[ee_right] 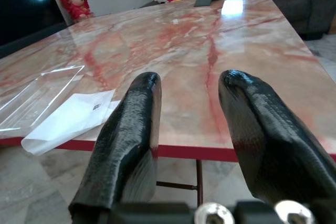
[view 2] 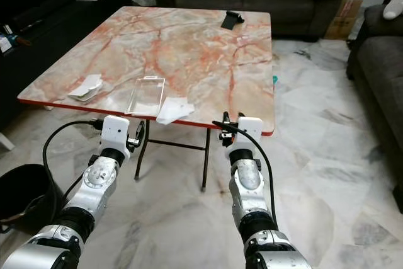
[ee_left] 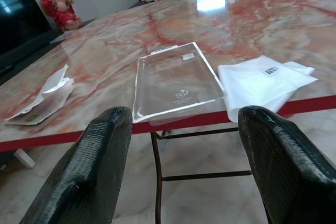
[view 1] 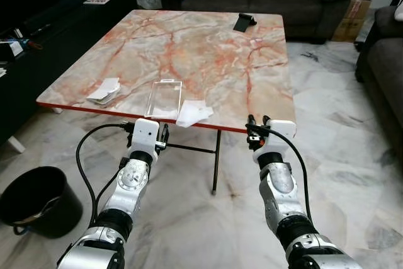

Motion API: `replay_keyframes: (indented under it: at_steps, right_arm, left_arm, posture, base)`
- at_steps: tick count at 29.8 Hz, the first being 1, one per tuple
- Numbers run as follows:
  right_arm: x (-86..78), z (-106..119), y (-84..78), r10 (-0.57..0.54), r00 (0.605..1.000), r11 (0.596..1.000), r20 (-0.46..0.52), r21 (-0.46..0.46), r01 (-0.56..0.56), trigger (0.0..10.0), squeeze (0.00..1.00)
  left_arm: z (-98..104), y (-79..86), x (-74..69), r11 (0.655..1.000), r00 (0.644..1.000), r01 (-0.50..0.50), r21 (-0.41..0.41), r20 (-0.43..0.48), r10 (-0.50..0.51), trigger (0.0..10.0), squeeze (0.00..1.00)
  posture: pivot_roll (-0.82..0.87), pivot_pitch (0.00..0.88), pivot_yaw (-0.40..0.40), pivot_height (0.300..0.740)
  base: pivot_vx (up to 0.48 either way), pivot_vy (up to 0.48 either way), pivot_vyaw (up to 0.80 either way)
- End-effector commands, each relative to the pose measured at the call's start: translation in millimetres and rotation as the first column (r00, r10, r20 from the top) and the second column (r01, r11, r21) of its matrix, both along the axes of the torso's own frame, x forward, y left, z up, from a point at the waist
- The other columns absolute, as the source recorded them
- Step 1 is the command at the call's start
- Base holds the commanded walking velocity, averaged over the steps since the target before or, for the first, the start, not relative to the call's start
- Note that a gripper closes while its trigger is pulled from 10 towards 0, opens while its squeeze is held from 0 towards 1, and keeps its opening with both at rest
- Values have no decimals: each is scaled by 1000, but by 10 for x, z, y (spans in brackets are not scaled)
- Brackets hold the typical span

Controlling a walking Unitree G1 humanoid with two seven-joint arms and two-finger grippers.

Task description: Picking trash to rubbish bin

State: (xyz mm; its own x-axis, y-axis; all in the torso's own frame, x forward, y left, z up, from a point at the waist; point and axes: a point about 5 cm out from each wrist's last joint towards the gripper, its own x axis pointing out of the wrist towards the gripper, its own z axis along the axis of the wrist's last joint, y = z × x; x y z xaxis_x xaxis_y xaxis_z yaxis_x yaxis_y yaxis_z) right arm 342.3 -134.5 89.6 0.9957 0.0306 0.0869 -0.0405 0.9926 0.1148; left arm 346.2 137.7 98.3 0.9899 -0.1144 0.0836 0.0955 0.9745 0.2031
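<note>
Clear plastic packaging (ee_left: 176, 83) lies just ahead of our wide-open left gripper (ee_left: 178, 145); next we reach and close.

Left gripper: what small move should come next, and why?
Probably ease the left gripper forward onto the clear tray. Its fingers are open, level with the table edge, and the tray overhangs that edge right between them.

Both silver arms reach forward side by side, level; the left hand (ee_left: 178, 145) has its black fingers spread wide, the right hand (ee_right: 191, 129) parted more narrowly, both empty
</note>
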Motion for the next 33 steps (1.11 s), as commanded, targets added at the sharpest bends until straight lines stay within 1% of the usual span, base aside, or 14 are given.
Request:
replay_keyframes:
  at_steps: [1, 3, 8, 12, 17, 24, 26, 29, 31, 33]
  right_arm:
    - [8, 5, 2, -1, 1000, 1000, -3, 3, 1, 10000, 0]
    - [8, 4, 5, -1, 1000, 1000, -3, 4, 1, 10000, 0]
    - [7, 2, 13, 0, 1000, 1000, -4, 6, 0, 10000, 0]
    - [5, -1, 22, 1, 1000, 1000, -5, 7, -1, 10000, 0]
    - [3, -4, 17, 2, 1000, 1000, -6, 8, -2, 10000, 0]
    - [5, -3, 18, 2, 1000, 1000, -6, 11, -2, 10000, 0]
    - [9, 1, 26, 6, 1000, 1000, -7, 11, -6, 10000, 0]
    - [10, 0, 29, 8, 1000, 1000, -9, 12, -7, 10000, 0]
    - [12, 1, 33, 8, 1000, 1000, -10, 12, -8, 10000, 0]
    - [13, 1, 32, 7, 1000, 1000, -10, 10, -7, 10000, 0]
  left_arm:
    - [22, 1, 14, 1000, 1000, 5, 6, 1, -5, 10000, 0]
    - [40, 0, 23, 1000, 1000, 5, -2, 5, -5, 10000, 0]
    - [59, 0, 36, 1000, 1000, 6, -3, 7, -6, 10000, 0]
    - [59, 5, 35, 1000, 1000, 7, 1, 7, -7, 10000, 0]
    - [69, -25, 40, 1000, 1000, 16, 7, 10, -16, 10000, 0]
    - [70, -28, 48, 1000, 1000, 16, 13, 3, -16, 10000, 0]
    - [46, -36, 60, 999, 1000, 20, 32, -25, -19, 10000, 0]
    - [44, -54, 56, 999, 999, 29, 39, -23, -28, 10000, 0]
    - [39, -88, 50, 996, 998, 58, 69, -26, -57, 10000, 0]
    - [44, -100, 50, 994, 997, 71, 79, -25, -69, 10000, 0]
  posture:
    - [188, 0, 66, 740]
    - [191, 0, 68, 740]
    - [191, 0, 68, 740]
    - [191, 0, 72, 740]
    - [191, 0, 72, 740]
    - [191, 0, 72, 740]
    - [191, 0, 72, 740]
    - [191, 0, 72, 740]
    - [191, 0, 72, 740]
    - [191, 0, 72, 740]
  base:
    - [0, 0, 0]
    - [0, 0, 0]
    - [-247, 415, 0]
    - [0, 367, 0]
    - [0, 0, 0]
    - [0, 0, 0]
    - [0, 0, 0]
    - [0, 0, 0]
    - [0, 0, 0]
    - [0, 0, 0]
